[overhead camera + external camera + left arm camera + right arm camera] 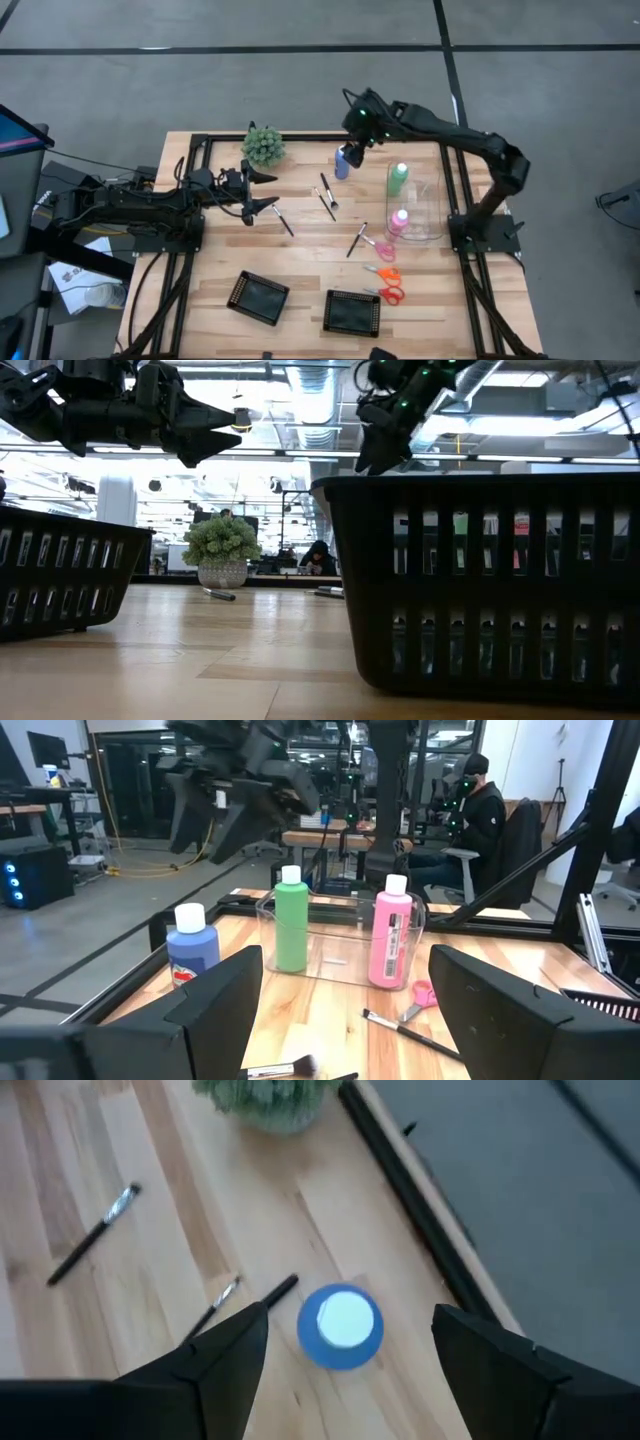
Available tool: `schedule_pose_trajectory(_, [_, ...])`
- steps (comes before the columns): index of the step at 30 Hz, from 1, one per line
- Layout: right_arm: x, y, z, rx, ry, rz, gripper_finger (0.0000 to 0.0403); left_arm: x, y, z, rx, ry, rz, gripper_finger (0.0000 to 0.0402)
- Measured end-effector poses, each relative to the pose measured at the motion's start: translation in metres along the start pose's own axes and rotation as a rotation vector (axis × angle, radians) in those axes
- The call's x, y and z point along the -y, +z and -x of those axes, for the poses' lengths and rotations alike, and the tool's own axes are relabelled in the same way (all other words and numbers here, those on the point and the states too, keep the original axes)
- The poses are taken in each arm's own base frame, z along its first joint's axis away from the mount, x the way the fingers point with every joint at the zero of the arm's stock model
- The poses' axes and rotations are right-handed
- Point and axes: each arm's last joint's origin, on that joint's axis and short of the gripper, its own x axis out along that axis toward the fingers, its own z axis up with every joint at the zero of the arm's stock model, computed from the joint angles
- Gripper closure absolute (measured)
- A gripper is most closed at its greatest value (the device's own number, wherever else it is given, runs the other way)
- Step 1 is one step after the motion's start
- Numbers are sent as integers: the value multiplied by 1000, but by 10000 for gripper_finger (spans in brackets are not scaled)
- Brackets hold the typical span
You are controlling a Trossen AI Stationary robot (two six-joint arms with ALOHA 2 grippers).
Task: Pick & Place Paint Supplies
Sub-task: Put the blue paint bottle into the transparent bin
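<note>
Blue bottle (343, 163), white-capped, stands upright on the wooden table (300, 262) directly below the right gripper (354, 150) in the high view; green bottle (398, 178) and pink bottle (398, 222) stand inside a clear container (425, 212). Brushes (327, 192) lie scattered mid-table, scissors (388, 284) nearer the front, two black trays (259, 298) at the front edge. Left gripper (262, 191) hovers beside the plant ball (263, 146), jaws spread.

Low view — a black tray (490, 580) fills the foreground; both grippers hang above the table, the left gripper (205, 430) with jaws apart.

Left wrist view — between its own spread fingers (215, 1005) stand the green bottle (291, 922) and pink bottle (390, 935), well apart from them, the blue bottle to their left; a person (480, 805) sits beyond the table.

Right wrist view — the blue bottle's cap (347, 1321) lies between the open fingers (225, 1360), untouched; two brushes (95, 1235) lie near.
</note>
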Motion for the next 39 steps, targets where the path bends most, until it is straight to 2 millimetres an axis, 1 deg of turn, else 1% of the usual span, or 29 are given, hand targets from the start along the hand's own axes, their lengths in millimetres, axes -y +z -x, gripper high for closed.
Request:
schedule_pose_trajectory(3, [7, 10, -6, -55, 28, -5, 130, 0, 0, 0, -3, 0, 0, 121])
schedule_pose_trajectory(6, [13, 16, -15, -103, 38, -1, 130, 0, 0, 0, -5, 0, 1, 121])
schedule_pose_trajectory(8, [15, 16, -22, -135, 53, -1, 130, 0, -1, 0, -6, 0, 3, 121])
schedule_pose_trajectory(13, [15, 15, -37, -177, 69, 19, 130, 0, -1, 0, -12, 0, 5, 121])
schedule_pose_trajectory(22, [15, 12, -37, -208, 89, 27, 130, 0, -2, 0, -23, 0, 4, 121])
schedule_pose_trajectory(32, [20, 15, -37, -170, 80, 44, 131, 0, -2, 0, -23, 0, 3, 121])
schedule_pose_trajectory(39, [17, 13, -51, -193, 90, 60, 132, 0, -2, 0, -23, 1, 3, 121])
